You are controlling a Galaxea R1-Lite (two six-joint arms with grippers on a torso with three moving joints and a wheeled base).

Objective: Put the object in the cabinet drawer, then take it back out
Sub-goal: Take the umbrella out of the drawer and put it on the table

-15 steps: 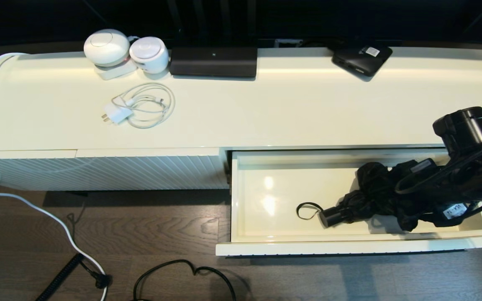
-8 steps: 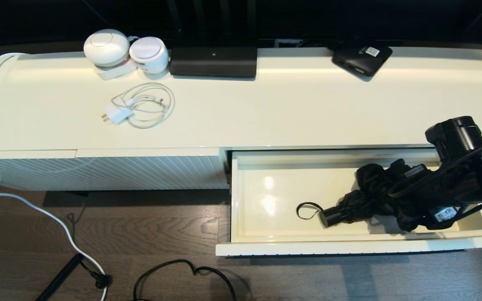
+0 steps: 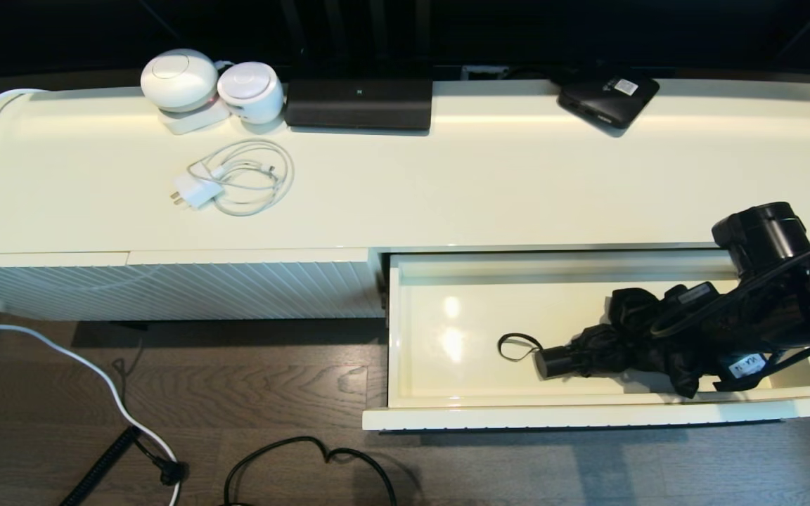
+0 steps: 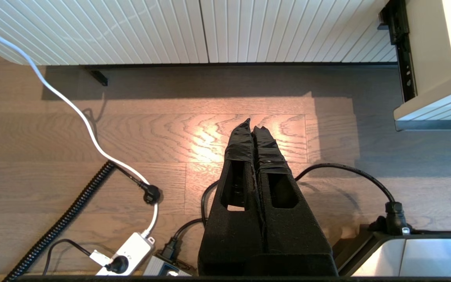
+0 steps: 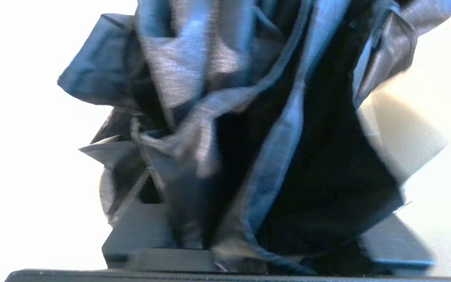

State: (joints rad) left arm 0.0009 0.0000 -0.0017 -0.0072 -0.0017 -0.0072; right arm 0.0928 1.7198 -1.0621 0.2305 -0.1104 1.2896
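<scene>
The black folding umbrella (image 3: 609, 351) lies in the right half of the open cream drawer (image 3: 588, 416). Its short handle (image 3: 553, 362) and thin wrist loop (image 3: 517, 346) point left over the glossy bottom. My right gripper (image 3: 665, 330) reaches in from the right and is shut on the bunched fabric. In the right wrist view the fabric (image 5: 225, 117) fills the space between the fingers (image 5: 139, 231) of this gripper (image 5: 268, 239), hiding the tips. My left gripper (image 4: 253, 127) hangs shut and empty over the wooden floor, left of the drawer's corner (image 4: 433, 113).
On the cabinet top stand a wide black device (image 3: 358, 103), a flat black box with a white label (image 3: 609, 95), two white round gadgets (image 3: 180, 79) and a coiled white charger cable (image 3: 240, 176). A ribbed panel (image 3: 166, 288) sits left of the drawer. Cables (image 3: 306, 457) cross the floor.
My right arm has sunk lower and slightly left into the drawer. The umbrella's fabric has dropped and flattened with it, and the handle and loop have shifted a little.
</scene>
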